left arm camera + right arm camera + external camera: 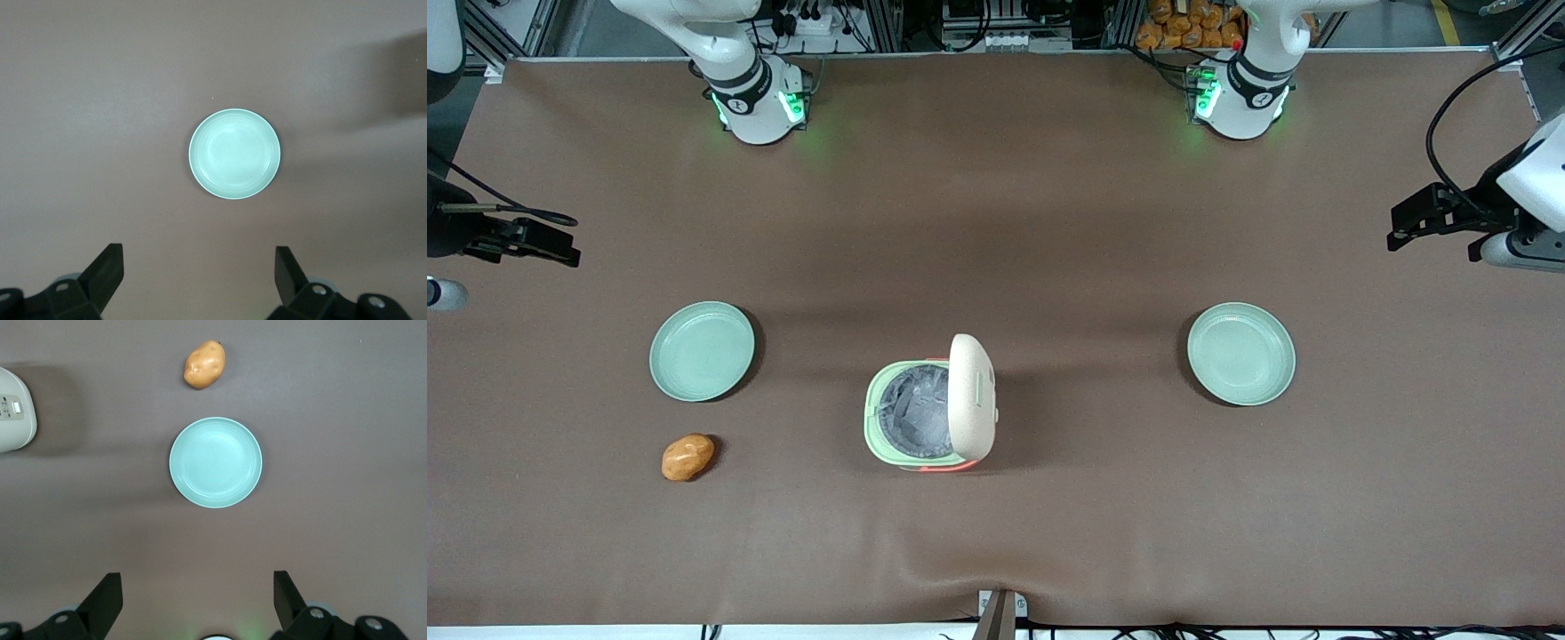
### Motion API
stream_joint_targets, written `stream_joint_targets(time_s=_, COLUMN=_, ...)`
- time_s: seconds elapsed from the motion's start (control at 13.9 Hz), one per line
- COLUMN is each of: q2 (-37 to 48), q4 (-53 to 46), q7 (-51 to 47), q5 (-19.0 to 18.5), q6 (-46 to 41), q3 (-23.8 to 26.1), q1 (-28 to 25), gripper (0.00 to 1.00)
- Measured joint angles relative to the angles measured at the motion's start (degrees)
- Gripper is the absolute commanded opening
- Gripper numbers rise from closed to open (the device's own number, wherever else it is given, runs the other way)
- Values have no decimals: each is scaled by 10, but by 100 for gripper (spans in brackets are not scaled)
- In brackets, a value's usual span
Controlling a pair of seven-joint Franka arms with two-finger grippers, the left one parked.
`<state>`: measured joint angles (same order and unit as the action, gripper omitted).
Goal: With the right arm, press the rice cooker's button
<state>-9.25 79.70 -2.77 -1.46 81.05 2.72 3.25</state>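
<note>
The rice cooker (929, 413) stands in the middle of the table, near the front camera. Its pale green body and grey inner pot show, and its cream lid (972, 397) stands open and upright. The body with its small button panel also shows in the right wrist view (15, 410). My right gripper (560, 252) hangs open and empty at the working arm's end of the table, well away from the cooker. In the right wrist view the gripper (197, 581) looks down on a plate, with its fingers (107, 587) wide apart.
A pale green plate (702, 350) (215, 462) lies toward the working arm's end, with a potato (687, 456) (205, 365) nearer the front camera. A second pale green plate (1241, 354) (234, 154) lies toward the parked arm's end. The table has a brown cover (996, 222).
</note>
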Motion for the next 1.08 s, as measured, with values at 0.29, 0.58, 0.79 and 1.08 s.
stream_joint_targets(time_s=0.29, q2=0, q4=20, q7=0, q5=0, q6=19, q3=0, q1=1, gripper=100)
stream_joint_targets(time_s=0.58, q2=3, q4=20, q7=1, q5=0, q6=19, q3=-2, q1=3, gripper=100)
stream_joint_targets(time_s=0.79, q2=3, q4=20, q7=19, q5=0, q6=19, q3=-15, q1=5, gripper=100)
stream_joint_targets(time_s=1.08, q2=3, q4=20, q7=24, q5=0, q6=19, q3=-20, q1=7, gripper=100)
